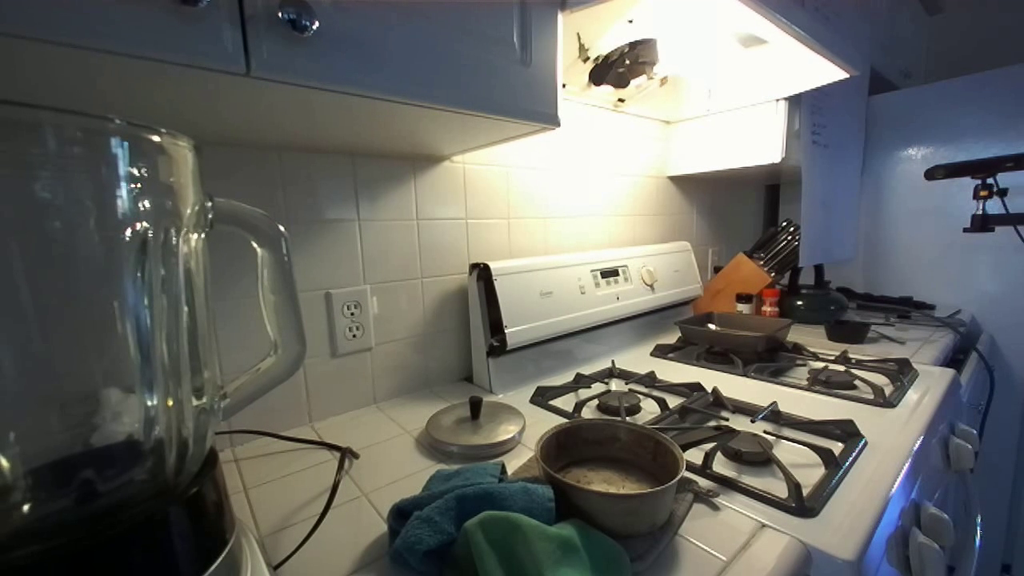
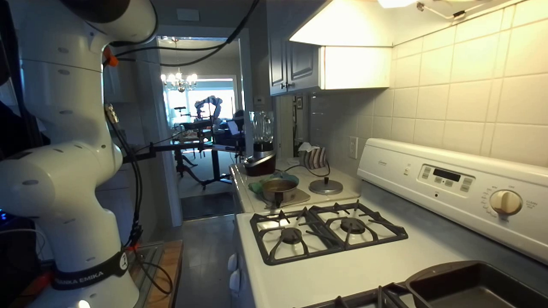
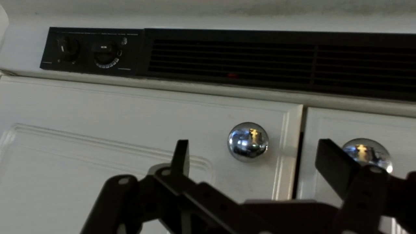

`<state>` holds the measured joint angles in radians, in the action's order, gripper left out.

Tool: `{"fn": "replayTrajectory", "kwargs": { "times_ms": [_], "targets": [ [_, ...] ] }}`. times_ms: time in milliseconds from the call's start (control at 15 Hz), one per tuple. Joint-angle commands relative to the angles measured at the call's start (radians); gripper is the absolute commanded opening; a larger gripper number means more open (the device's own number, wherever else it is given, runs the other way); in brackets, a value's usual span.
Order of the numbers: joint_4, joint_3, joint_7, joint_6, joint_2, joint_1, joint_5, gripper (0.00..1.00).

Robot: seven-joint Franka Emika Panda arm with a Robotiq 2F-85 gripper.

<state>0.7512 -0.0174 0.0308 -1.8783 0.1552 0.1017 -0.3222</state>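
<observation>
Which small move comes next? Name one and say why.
Probably ease the gripper slowly toward the knob framed between its open fingers in the wrist view: there is a gap on both sides, nothing is held, and one finger partly covers the other knob, so a bump seems possible.

In my wrist view I see a black pincer (image 3: 255,151), off-white cabinet doors (image 3: 107,139), mirror-silver knobs (image 3: 248,142) and a black vent panel (image 3: 279,61) with horizontal striping. Exterior views give me a blue towel (image 1: 472,500), a green cloth (image 1: 536,548), an orange-brown knife block (image 1: 732,284), a white gridded tabletop (image 1: 384,456) and a tissue box (image 2: 314,158) striped dark and pale.
</observation>
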Motion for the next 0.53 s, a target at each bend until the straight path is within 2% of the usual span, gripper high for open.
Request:
{"fn": "replayTrajectory", "kwargs": {
  "times_ms": [0, 133, 200, 267, 333, 467],
  "targets": [
    [-0.053, -0.007, -0.036, -0.017, 0.031, 0.008, 0.041, 1.00],
    [-0.053, -0.008, -0.038, -0.020, 0.032, 0.008, 0.048, 1.00],
    [-0.053, -0.007, -0.041, -0.016, 0.031, 0.008, 0.053, 0.96],
    [-0.053, -0.007, -0.040, -0.013, 0.031, 0.007, 0.053, 0.82],
    [-0.053, -0.006, -0.039, -0.013, 0.032, 0.007, 0.054, 0.72],
    [-0.054, -0.005, -0.039, -0.028, 0.034, 0.007, 0.051, 0.61]
  ]
}}
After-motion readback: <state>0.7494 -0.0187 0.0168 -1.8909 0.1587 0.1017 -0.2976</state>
